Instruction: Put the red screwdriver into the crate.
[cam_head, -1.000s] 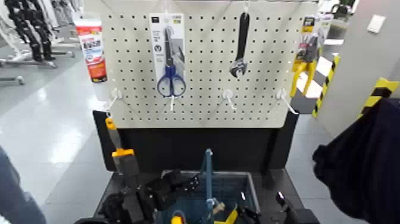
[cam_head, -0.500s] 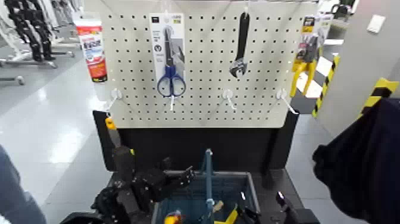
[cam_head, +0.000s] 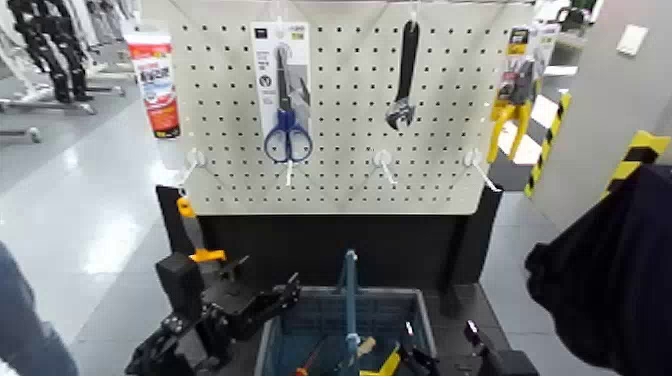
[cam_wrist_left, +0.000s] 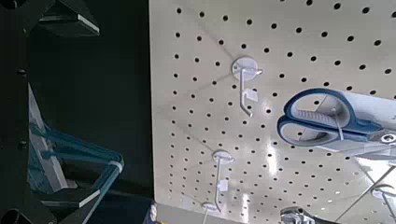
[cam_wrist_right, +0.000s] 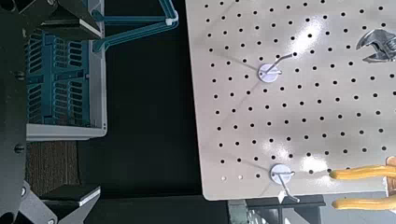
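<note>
Fingers of the left gripper (cam_head: 262, 303) are spread wide with nothing between them; I see it at about 9 o'clock from the crate (cam_head: 404, 297), just outside the rim. I make out the red screwdriver (cam_head: 312, 357) lying inside the crate, at 7 o'clock from the blue centre handle (cam_head: 349, 290). Right gripper (cam_head: 478, 350) sits at the crate's 4 o'clock, fingers likewise wide and empty.

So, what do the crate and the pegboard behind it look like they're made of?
The crate looks like blue-grey moulded plastic: gridded, slotted walls and a matte finish. The pegboard looks like painted metal or hardboard, which one is unclear: a flat off-white sheet with regular round holes.
</note>
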